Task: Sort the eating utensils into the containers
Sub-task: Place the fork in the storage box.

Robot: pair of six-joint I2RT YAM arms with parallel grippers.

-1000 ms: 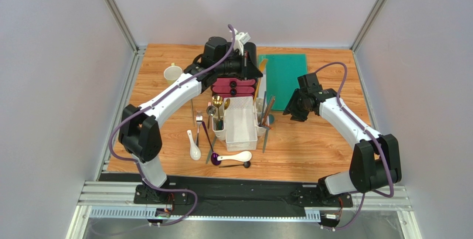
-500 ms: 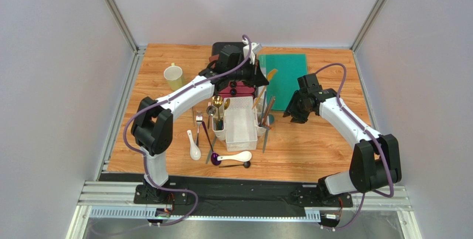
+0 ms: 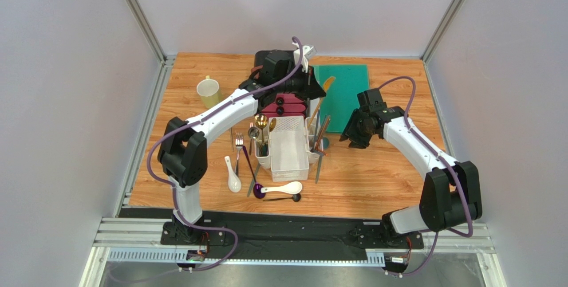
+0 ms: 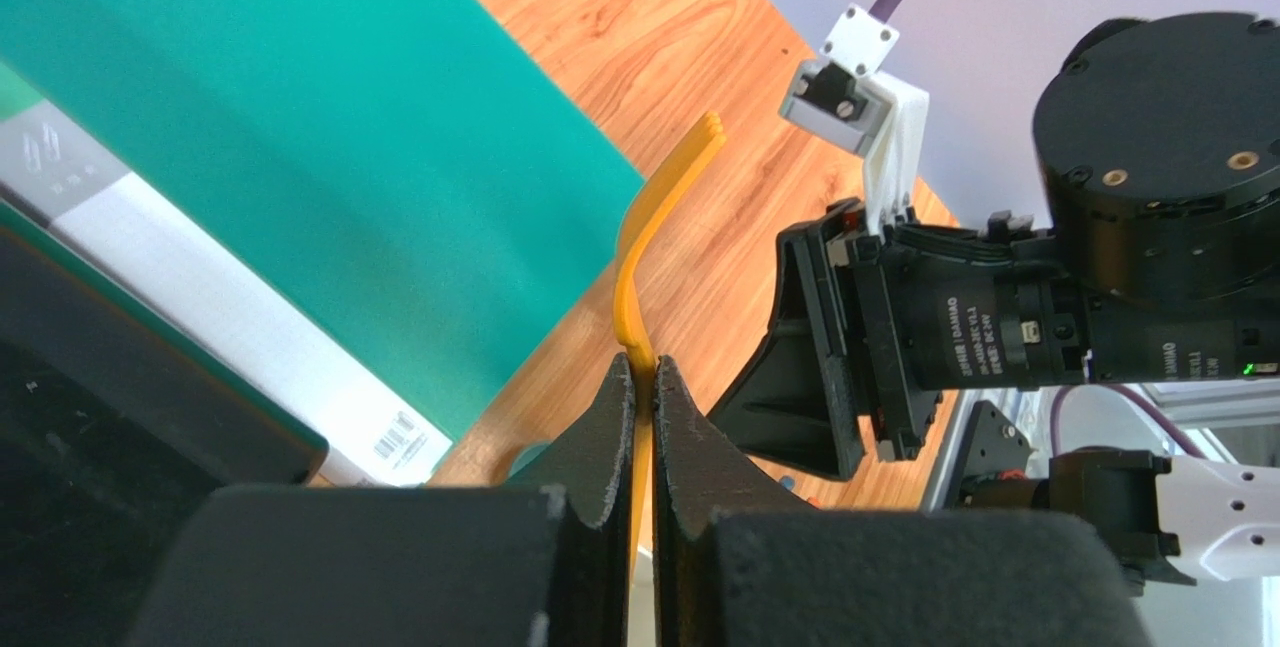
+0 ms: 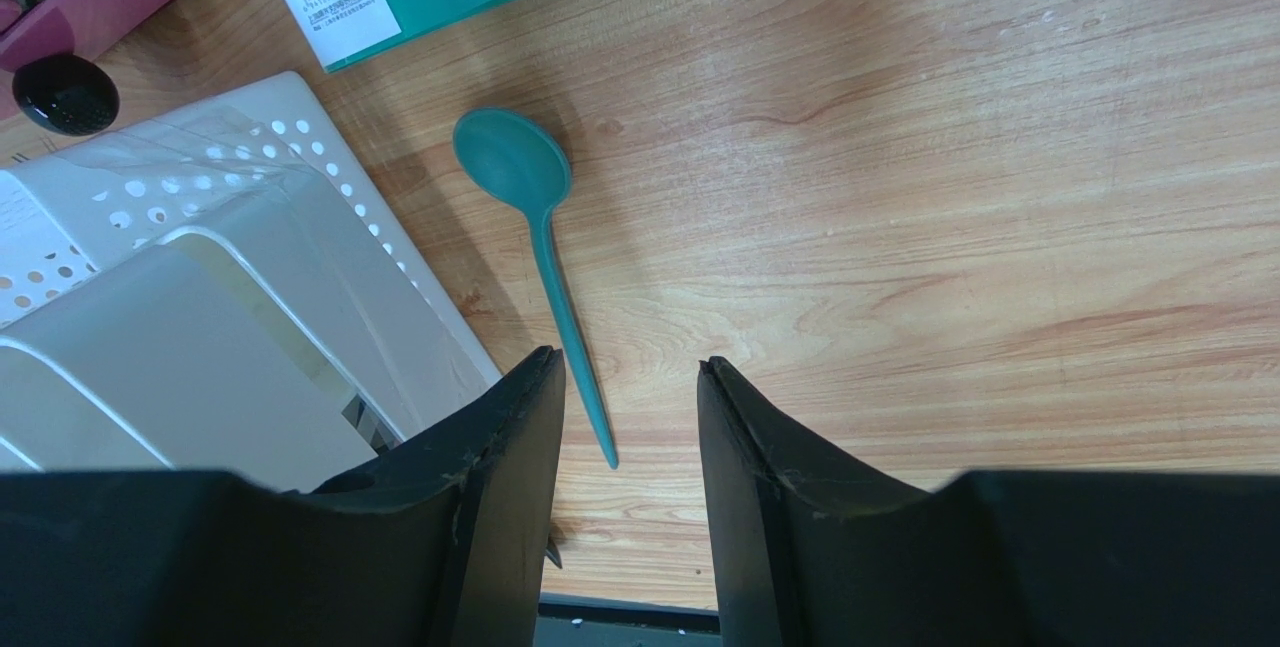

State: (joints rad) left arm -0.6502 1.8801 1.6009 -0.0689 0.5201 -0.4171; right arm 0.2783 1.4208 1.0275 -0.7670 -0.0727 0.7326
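My left gripper point(image 3: 316, 94) is shut on a yellow plastic fork point(image 3: 327, 89) and holds it above the table between the drawer box and the green board. In the left wrist view the fork point(image 4: 661, 227) sticks out past the closed fingers point(image 4: 609, 422). My right gripper point(image 3: 351, 134) is open and empty, low beside the white caddy point(image 3: 288, 147). In the right wrist view a teal spoon point(image 5: 538, 227) lies on the wood, its handle end between my open fingers point(image 5: 519, 422), next to the caddy point(image 5: 196, 317). White soup spoons point(image 3: 232, 175), a silver fork point(image 3: 238, 144), a purple spoon point(image 3: 253, 174) and a black spoon point(image 3: 283, 198) lie left of and in front of the caddy.
A black-and-pink drawer box point(image 3: 283, 104) stands behind the caddy. A green board point(image 3: 343, 94) lies at the back right, and a pale yellow mug point(image 3: 207, 89) at the back left. Chopsticks point(image 3: 321, 134) lean in the caddy's right side bin, and a gold spoon point(image 3: 261, 124) stands in the left one.
My left gripper has swung to the right from over the drawer box towards the green board, carrying the yellow fork. The right arm has hardly moved.
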